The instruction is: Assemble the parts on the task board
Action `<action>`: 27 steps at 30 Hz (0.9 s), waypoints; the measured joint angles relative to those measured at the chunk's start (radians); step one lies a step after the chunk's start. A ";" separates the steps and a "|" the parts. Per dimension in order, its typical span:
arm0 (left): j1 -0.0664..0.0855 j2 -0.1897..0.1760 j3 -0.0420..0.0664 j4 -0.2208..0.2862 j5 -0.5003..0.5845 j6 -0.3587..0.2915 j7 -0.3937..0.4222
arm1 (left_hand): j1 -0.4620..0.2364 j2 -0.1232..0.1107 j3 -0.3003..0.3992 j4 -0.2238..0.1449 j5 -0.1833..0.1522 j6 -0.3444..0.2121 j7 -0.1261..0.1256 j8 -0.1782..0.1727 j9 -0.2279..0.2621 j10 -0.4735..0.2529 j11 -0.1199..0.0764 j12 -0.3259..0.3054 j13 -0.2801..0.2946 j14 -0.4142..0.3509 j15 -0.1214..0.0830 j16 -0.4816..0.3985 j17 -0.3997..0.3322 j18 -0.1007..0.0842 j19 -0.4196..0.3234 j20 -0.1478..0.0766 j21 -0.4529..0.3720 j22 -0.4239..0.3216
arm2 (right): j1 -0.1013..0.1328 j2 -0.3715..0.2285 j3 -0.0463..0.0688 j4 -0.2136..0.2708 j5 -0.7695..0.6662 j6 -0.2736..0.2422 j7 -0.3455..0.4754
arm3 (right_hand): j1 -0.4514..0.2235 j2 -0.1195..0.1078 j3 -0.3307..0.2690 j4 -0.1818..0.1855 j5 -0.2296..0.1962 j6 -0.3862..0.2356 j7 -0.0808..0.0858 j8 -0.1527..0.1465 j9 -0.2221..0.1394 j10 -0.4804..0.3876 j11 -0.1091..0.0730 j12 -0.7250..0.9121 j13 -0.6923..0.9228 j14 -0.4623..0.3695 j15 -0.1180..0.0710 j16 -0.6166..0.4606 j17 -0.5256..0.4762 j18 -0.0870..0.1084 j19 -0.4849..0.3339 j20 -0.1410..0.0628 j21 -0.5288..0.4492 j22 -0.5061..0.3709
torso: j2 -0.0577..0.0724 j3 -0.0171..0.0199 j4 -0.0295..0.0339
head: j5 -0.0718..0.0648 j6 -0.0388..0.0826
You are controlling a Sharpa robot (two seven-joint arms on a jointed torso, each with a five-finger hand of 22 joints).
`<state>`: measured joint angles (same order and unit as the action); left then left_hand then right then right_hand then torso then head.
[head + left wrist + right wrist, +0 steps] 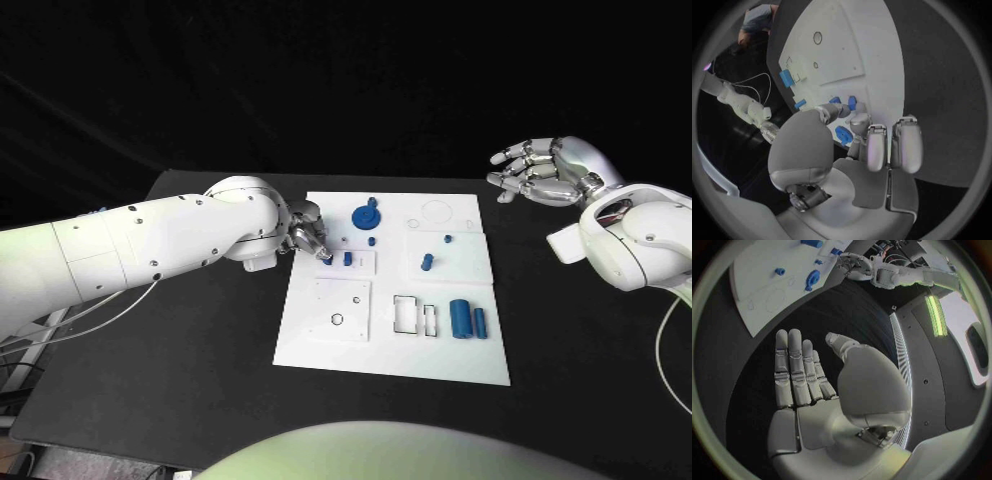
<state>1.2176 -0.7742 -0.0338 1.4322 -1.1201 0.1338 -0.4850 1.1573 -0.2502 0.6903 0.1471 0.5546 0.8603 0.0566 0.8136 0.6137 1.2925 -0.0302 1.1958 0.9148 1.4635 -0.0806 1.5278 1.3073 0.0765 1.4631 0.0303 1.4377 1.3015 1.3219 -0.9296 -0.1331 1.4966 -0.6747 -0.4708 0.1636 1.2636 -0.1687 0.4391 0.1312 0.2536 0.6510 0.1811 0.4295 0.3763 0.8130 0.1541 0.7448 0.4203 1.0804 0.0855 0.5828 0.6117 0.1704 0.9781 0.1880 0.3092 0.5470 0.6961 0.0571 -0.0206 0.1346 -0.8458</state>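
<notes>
One flat white board [325, 350] holds about seven blue parts; left hand [306, 238] pinches a small peg [348, 259] at its nine o'clock edge; right hand [537, 170] spread, empty.

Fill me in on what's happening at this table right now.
The robot is assembling small blue parts on the white task board. Its left hand is down at the board's left edge, fingertips at a small blue part; whether it grips it is unclear. The right hand hovers open off the board's far right corner. Two blue cylinders lie untouched on the board.
</notes>
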 measured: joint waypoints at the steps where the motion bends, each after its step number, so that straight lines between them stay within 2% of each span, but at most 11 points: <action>1: 0.000 0.000 0.000 -0.001 0.002 0.000 0.000 | -0.001 -0.001 -0.009 -0.009 -0.009 -0.001 -0.006 0.000 0.000 0.004 -0.004 0.000 0.000 0.003 -0.004 0.000 0.000 0.000 0.002 -0.002 0.000 0.000 | 0.000 0.000 0.000 0.000 0.000 0.000 0.000 | 0.000 0.000 0.000 0.000 0.000 0.000 0.000 0.000 0.000 0.000 0.000 0.000 -0.001 0.000 0.000 0.000 0.000 0.000 0.000 0.000 -0.002 0.000 | 0.000 -0.0001 0.0000 | 0.000 0.000; 4: 0.000 0.002 0.001 -0.003 0.010 0.000 0.000 | -0.008 0.003 -0.022 -0.022 -0.017 -0.004 -0.011 0.004 0.011 0.005 -0.005 0.000 0.001 0.003 -0.004 0.000 0.000 0.000 0.002 -0.006 0.000 0.000 | 0.000 0.001 0.000 -0.001 0.000 0.000 0.000 | 0.000 0.000 0.000 0.000 0.000 -0.002 -0.002 0.000 0.000 -0.003 0.003 0.000 -0.005 0.000 0.000 -0.006 -0.003 0.000 0.000 0.000 -0.002 -0.004 | 0.000 -0.0001 0.0002 | 0.000 0.000; 12: 0.000 0.007 0.000 -0.011 0.026 -0.002 -0.001 | -0.018 0.009 -0.027 -0.027 -0.023 0.001 -0.017 0.004 0.057 0.011 -0.011 0.000 0.012 0.003 -0.011 0.002 0.000 0.000 0.002 -0.009 0.000 -0.001 | -0.001 0.001 0.000 -0.001 0.000 0.000 0.000 | 0.000 0.000 0.000 0.000 0.000 -0.006 -0.001 0.007 -0.001 -0.007 0.007 -0.004 -0.019 -0.013 0.005 -0.018 -0.008 0.000 -0.007 0.007 -0.014 -0.014 | 0.000 0.0000 0.0007 | -0.001 -0.001; 27: 0.001 0.015 0.000 -0.024 0.040 -0.003 -0.009 | -0.034 0.011 -0.032 -0.032 -0.026 0.010 -0.025 -0.007 0.060 0.011 -0.011 0.000 0.015 0.003 -0.011 0.004 0.000 0.000 0.003 -0.011 0.000 -0.001 | -0.001 0.001 0.000 -0.001 0.001 0.000 0.000 | 0.000 0.000 0.000 0.000 0.000 -0.013 -0.002 0.011 -0.002 -0.014 0.007 -0.008 -0.036 -0.023 0.009 -0.033 -0.015 0.000 -0.011 0.011 -0.025 -0.024 | 0.000 -0.0009 0.0005 | -0.002 -0.001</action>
<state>1.2182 -0.7596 -0.0336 1.4078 -1.0801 0.1305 -0.4936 1.1232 -0.2395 0.6584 0.1151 0.5286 0.8700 0.0312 0.8070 0.6738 1.3033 -0.0410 1.1958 0.9297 1.4668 -0.0911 1.5317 1.3073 0.0766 1.4666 0.0193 1.4377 1.3002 1.3211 -0.9288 -0.1332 1.4959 -0.6741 -0.4709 0.1636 1.2636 -0.1688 0.4391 0.1312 0.2536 0.6385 0.1794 0.4410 0.3744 0.7985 0.1609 0.7371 0.3845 1.0573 0.0946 0.5498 0.5971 0.1704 0.9674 0.1988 0.2840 0.5227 0.6962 0.0563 -0.0201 0.1326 -0.8466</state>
